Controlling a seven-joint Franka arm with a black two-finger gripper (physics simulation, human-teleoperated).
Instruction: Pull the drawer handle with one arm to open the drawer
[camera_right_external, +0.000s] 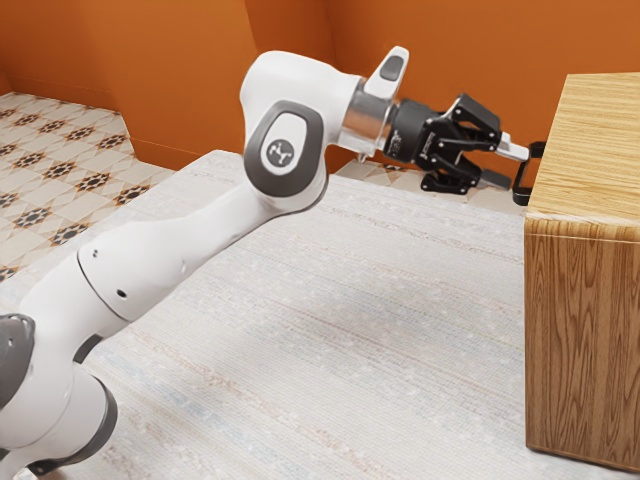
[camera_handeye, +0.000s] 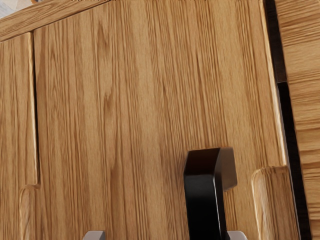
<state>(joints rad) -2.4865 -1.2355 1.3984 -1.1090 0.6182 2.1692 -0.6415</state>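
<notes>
Gripper (camera_right_external: 512, 166) spread wide — astride horizontal drawer handle (camera_right_external: 523, 185)

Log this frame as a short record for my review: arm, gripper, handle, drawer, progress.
arm: arm reaches over the table toward the wooden cabinet
gripper: gripper open, at the handle
handle: handle black, between the fingertips, not clamped
drawer: drawer front looks flush, not pulled out
progress: grasp not yet made
</notes>
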